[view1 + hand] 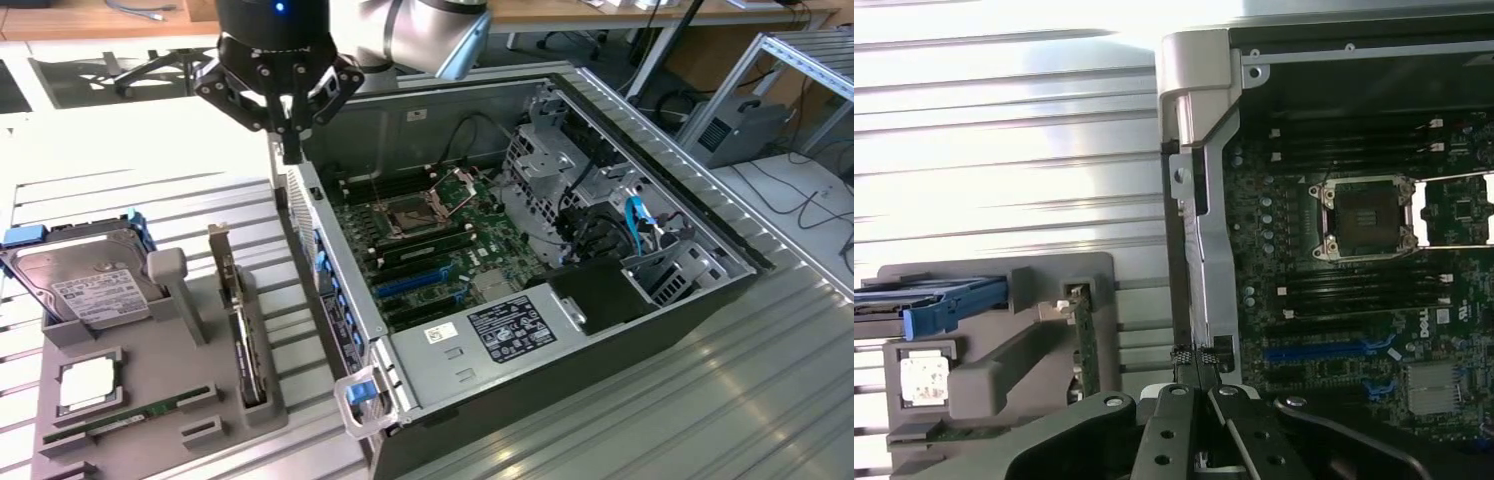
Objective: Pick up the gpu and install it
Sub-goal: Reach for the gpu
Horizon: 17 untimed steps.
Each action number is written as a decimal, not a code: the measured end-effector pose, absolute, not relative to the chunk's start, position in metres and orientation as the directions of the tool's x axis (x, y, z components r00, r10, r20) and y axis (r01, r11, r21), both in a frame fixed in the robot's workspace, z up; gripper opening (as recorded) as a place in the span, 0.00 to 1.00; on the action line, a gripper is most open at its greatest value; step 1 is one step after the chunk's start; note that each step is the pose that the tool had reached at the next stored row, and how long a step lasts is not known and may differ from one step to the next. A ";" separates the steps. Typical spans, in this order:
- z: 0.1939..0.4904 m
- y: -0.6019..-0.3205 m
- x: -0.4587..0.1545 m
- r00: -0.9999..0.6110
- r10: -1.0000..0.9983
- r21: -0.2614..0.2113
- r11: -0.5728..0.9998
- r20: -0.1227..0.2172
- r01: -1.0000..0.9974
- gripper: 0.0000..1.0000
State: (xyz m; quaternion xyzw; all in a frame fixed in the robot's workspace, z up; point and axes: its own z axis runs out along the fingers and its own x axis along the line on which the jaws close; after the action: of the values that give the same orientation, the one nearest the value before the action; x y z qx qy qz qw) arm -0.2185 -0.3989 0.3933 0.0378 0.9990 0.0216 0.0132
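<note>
Where the grey holder [150,352] lies nearest, the gpu [243,345] stands on edge in its slot, silver bracket [219,262] uppermost, between the hard drive [83,285] and the open computer case [441,385]; farther back, the gripper [290,150] hangs over the case's wall on the holder's side, fingers clenched together on nothing, well apart from the gpu.

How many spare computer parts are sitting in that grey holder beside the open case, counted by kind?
hard drive: 1
processor chip: 1
green RAM stick: 1
gpu, standing on edge: 1
Total: 4
</note>
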 end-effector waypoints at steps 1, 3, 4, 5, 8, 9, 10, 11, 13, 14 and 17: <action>0.393 -0.399 -0.220 -0.997 0.076 0.044 0.996 -0.025 0.075 0.11; 0.393 -0.399 -0.221 -0.997 0.076 0.044 0.996 -0.025 0.075 0.11; 0.393 -0.399 -0.222 -0.997 0.076 0.044 0.996 -0.025 0.075 0.11; 0.393 -0.399 -0.223 -0.997 0.076 0.044 0.996 -0.025 0.075 0.11; 0.393 -0.399 -0.227 -0.997 0.076 0.044 0.996 -0.025 0.075 0.11; 0.393 -0.399 -0.228 -0.997 0.076 0.044 0.996 -0.025 0.075 0.11; 0.393 -0.399 -0.229 -0.997 0.076 0.044 0.996 -0.025 0.075 0.11; 0.393 -0.399 -0.230 -0.997 0.076 0.044 0.996 -0.025 0.075 0.11; 0.393 -0.399 -0.232 -0.997 0.076 0.044 0.996 -0.025 0.075 0.11; 0.393 -0.399 -0.234 -0.997 0.076 0.044 0.996 -0.025 0.075 0.11; 0.393 -0.399 -0.240 -0.997 0.076 0.044 0.996 -0.025 0.075 0.11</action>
State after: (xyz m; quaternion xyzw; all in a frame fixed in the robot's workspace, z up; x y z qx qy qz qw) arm -0.2403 -0.3989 0.3933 0.0379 0.9990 0.0215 0.0133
